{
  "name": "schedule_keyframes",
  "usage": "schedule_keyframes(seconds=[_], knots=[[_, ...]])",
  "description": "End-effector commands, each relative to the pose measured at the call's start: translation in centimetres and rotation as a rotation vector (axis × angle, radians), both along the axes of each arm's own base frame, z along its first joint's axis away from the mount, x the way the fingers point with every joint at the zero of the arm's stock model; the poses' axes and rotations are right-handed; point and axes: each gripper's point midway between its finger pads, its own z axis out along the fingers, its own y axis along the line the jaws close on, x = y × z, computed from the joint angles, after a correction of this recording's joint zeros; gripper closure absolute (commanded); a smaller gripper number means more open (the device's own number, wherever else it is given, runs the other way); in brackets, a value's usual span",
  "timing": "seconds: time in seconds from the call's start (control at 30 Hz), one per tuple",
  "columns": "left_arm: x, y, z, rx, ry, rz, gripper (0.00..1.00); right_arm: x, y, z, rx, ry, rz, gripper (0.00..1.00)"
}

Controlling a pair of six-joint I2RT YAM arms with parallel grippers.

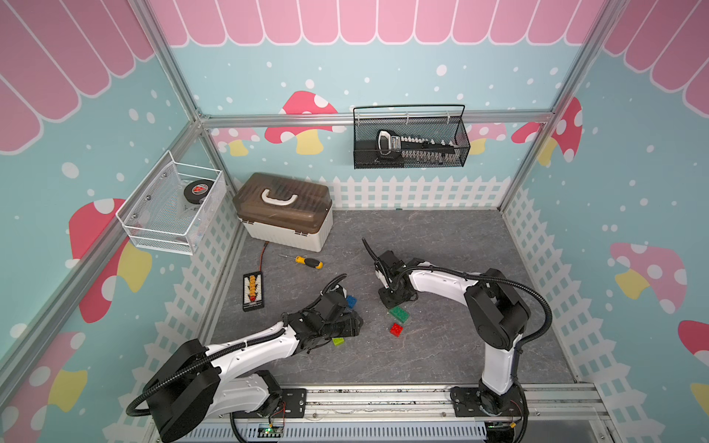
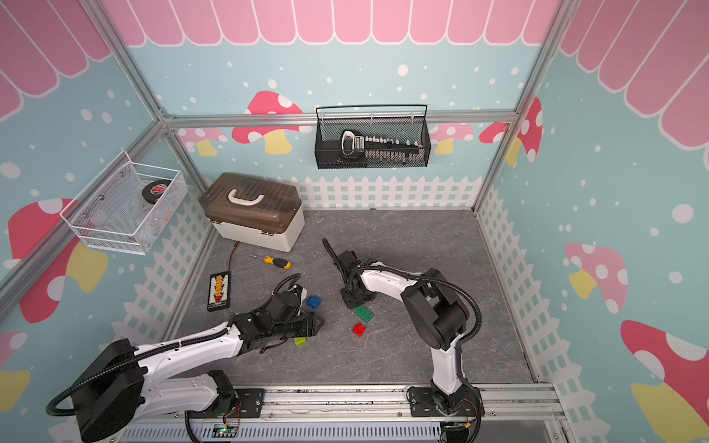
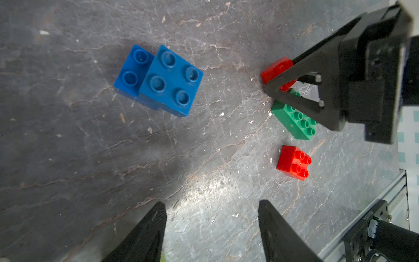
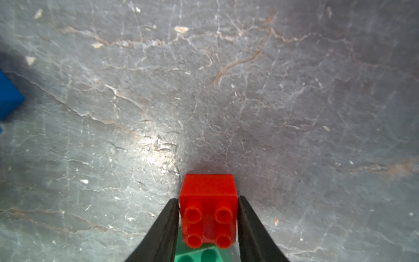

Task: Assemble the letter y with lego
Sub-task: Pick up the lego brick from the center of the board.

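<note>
Both top views put the right claw (image 1: 389,305) on the long green brick (image 1: 399,315) mid-mat (image 1: 441,249), left wrist shows the left claw (image 3: 210,204) half open and empty, right wrist shows jaws closing on a red brick (image 4: 208,188) over the green end, so I'd press straight down.

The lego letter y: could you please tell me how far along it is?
Done: two blue bricks joined. In hand: right gripper closing on a red brick at the end of the dark-green brick. Remaining: second red brick and lime brick lie loose; left gripper open, empty.
</note>
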Motion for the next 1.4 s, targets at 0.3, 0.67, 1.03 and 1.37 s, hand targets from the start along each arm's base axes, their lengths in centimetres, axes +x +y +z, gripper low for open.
schedule_keyframes(seconds=[0.3, 0.67, 1.03, 1.37], knots=[[0.2, 0.3, 0.1, -0.007, -0.02, 0.02, 0.34, 0.5, 0.3, 2.5, 0.003, -0.063, 0.048, 0.73], [0.1, 0.1, 0.5, -0.024, -0.037, -0.001, 0.34, -2.0, -0.8, 5.5, 0.018, -0.075, 0.218, 0.74], [-1.1, -1.4, 1.7, -0.118, -0.052, -0.102, 0.33, -3.7, -0.4, 3.7, 0.039, -0.02, 0.349, 0.74], [-1.1, -0.8, 1.5, -0.1, -0.062, -0.084, 0.33, -3.6, -0.1, 2.2, 0.005, -0.017, 0.396, 0.74]])
